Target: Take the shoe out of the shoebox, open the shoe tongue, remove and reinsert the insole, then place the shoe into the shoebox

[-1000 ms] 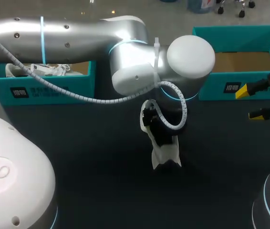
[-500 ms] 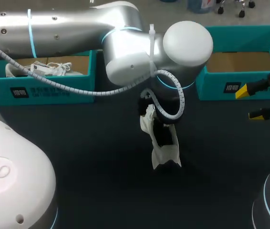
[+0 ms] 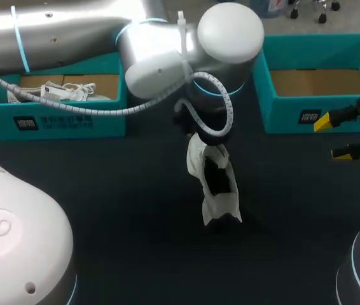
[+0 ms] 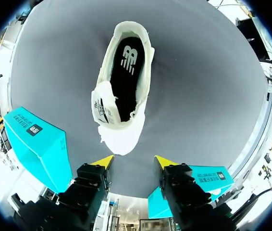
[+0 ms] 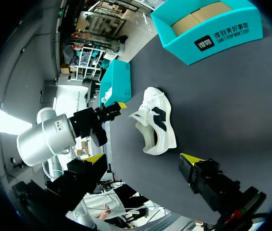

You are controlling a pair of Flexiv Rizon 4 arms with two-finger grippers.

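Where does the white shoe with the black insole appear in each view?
Head view: white shoe at the dark table's middle.
Left wrist view: shoe just ahead of the open fingers.
Right wrist view: shoe ahead, mid-table.
Shared landmark: empty teal cardboard shoebox.

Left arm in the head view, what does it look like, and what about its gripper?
The left arm is silver with glowing cyan rings, white rounded joint caps and a white spiral-wrapped cable. The left gripper is black, its fingers tipped bright yellow.
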